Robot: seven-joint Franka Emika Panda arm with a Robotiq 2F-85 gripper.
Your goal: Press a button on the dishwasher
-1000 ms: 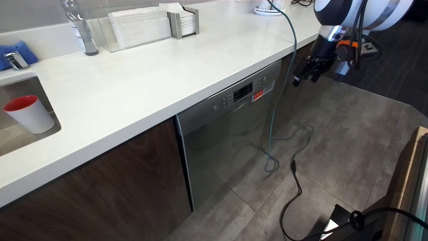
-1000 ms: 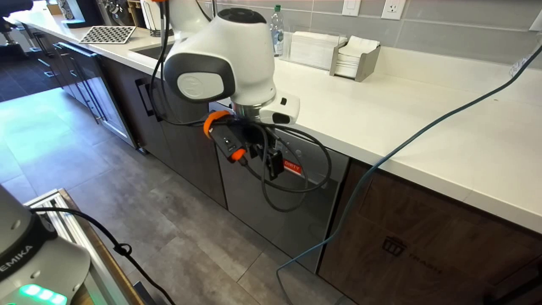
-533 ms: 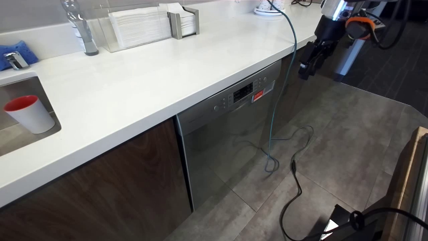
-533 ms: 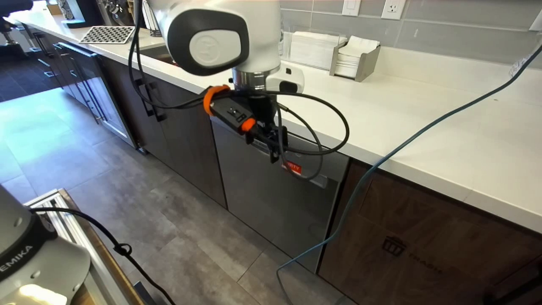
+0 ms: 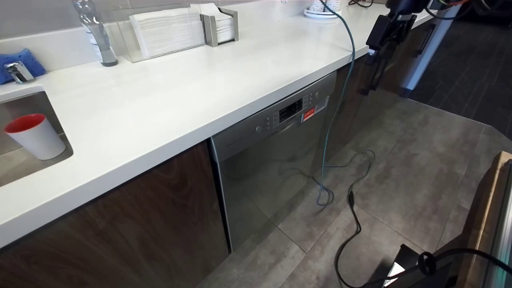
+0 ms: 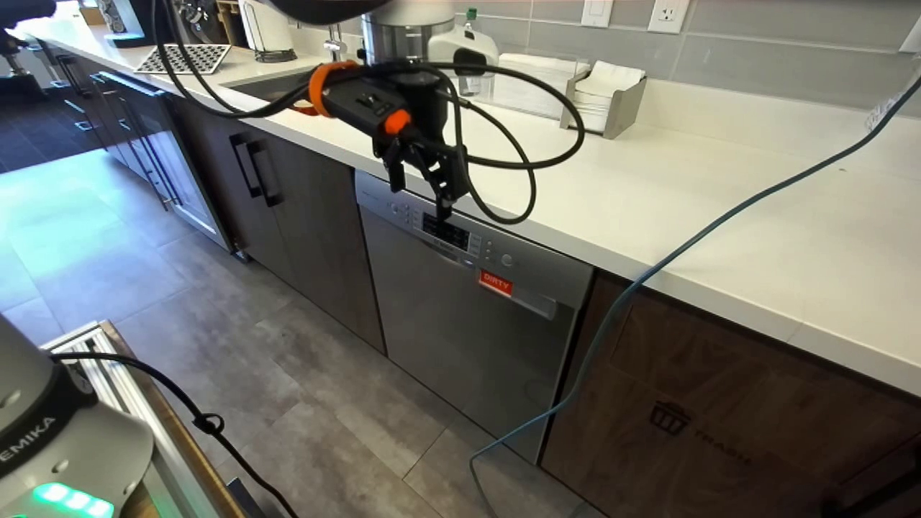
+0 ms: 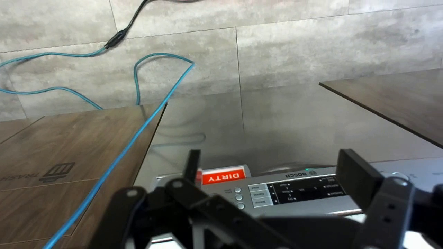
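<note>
The dishwasher is a grey steel front in both exterior views (image 5: 272, 172) (image 6: 460, 309), and it fills the middle of the wrist view (image 7: 283, 138). Its dark display (image 7: 304, 190) shows upside down there, with pale labelled buttons (image 7: 260, 195) and round buttons (image 7: 238, 197) beside it. A red DIRTY sign (image 7: 223, 176) sits on the front. My gripper (image 7: 271, 162) is open and empty, its fingers apart, with the display between them in that view. In an exterior view the gripper (image 6: 419, 198) hangs in front of the control strip, apparently without contact. The right finger hides some of the strip's other end.
A white counter (image 5: 240, 80) overhangs the dishwasher top. A blue cable (image 6: 633, 288) runs from the counter to the floor, beside the dishwasher. Brown wood cabinets (image 6: 719, 403) stand on either side. Napkins (image 5: 168, 32) and a bottle (image 5: 98, 40) stand at the back.
My gripper has risen in both exterior views, clearing the display and the DIRTY sign from behind the arm and its cables in an exterior view. The dishwasher looks the same.
</note>
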